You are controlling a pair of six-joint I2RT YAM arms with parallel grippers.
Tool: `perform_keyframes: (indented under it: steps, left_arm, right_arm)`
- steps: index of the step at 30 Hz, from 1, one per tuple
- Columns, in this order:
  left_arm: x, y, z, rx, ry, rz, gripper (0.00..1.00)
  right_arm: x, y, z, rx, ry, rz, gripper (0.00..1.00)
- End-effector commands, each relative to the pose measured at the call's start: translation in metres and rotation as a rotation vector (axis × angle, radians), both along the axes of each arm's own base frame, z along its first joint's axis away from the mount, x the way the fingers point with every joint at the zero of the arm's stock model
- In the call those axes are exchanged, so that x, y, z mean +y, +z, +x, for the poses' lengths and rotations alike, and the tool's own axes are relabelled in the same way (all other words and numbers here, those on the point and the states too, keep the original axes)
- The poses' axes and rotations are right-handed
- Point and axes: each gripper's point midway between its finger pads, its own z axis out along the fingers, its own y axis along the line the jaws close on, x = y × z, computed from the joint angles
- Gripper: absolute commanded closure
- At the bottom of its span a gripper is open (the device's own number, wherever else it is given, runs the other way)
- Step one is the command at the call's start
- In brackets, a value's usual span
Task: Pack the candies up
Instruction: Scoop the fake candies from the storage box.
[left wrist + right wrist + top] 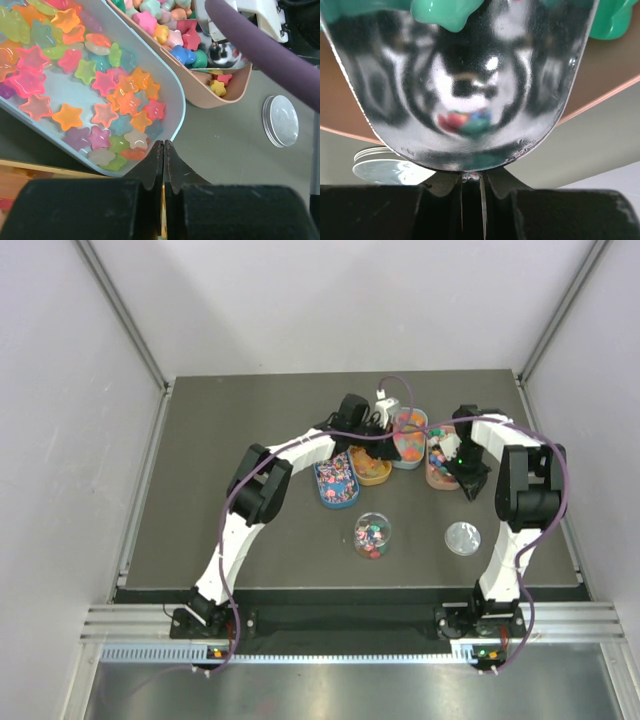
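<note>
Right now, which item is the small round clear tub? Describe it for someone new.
On the dark table, look nearer the arm bases than the cluster of oval trays. The round clear tub stands alone there, left of a flat clear lid; unlike the lid it has upright walls and holds mixed coloured candies.

A dark grey bench (230, 530) fills the middle of the overhead view. Four oval trays of candies (408, 440) sit side by side just above centre: a dark blue tray (338, 505), an orange tray (372, 482), a pale blue tray (408, 463) and, furthest right, a peach tray (436, 485). Below them, near centre, stands a clear round tub (358, 536). A clear round lid (462, 537) lies flat to its right, apart from it
</note>
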Motion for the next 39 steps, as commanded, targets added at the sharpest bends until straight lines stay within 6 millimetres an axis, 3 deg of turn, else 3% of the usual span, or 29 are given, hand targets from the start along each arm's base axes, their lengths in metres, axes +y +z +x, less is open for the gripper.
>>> perform_keyframes:
  steps: [1, 8, 9, 13, 22, 28, 31, 34, 36, 37, 39]
  left_arm:
    - [-0.009, 0.026, -0.013, -0.022, -0.04, -0.004, 1.0]
    - [-0.018, 0.015, -0.024, 0.004, -0.036, 0.047, 1.0]
    - [-0.018, 0.011, -0.028, 0.013, -0.039, 0.062, 1.0]
    - [-0.02, 0.001, -0.045, 0.028, -0.079, 0.091, 1.0]
    - [-0.029, 0.002, -0.085, 0.06, -0.147, 0.097, 1.0]
    - [-0.027, 0.014, -0.105, 0.065, -0.174, 0.083, 1.0]
    - [-0.025, 0.028, -0.108, 0.049, -0.182, 0.055, 1.0]
    - [-0.027, 0.075, -0.103, -0.041, -0.175, -0.018, 0.99]
    - [-0.02, 0.097, -0.09, -0.078, -0.143, -0.047, 0.99]
    - [-0.017, 0.119, -0.086, -0.099, -0.134, -0.075, 0.99]
    - [-0.005, 0.137, -0.072, -0.112, -0.095, -0.096, 0.99]
  right_arm:
    - [-0.004, 0.021, 0.006, -0.065, 0.006, -0.001, 1.0]
    - [-0.008, 0.021, 0.001, -0.07, 0.02, -0.003, 1.0]
    - [-0.018, 0.021, -0.001, -0.07, -0.01, -0.002, 1.0]
    - [-0.02, 0.024, -0.003, -0.078, -0.011, 0.002, 1.0]
    - [-0.013, 0.034, 0.0, -0.077, -0.043, 0.032, 1.0]
    - [-0.01, 0.047, 0.005, -0.065, -0.081, 0.027, 1.0]
    - [-0.009, 0.052, 0.007, -0.074, -0.086, 0.006, 1.0]
    - [-0.01, 0.052, 0.005, -0.077, -0.082, -0.003, 1.0]
    - [0.0, 0.05, 0.005, -0.076, -0.053, -0.002, 1.0]
    - [0.001, 0.046, 0.002, -0.062, -0.053, -0.003, 1.0]
    - [0.003, 0.04, 0.001, -0.06, -0.056, -0.001, 1.0]
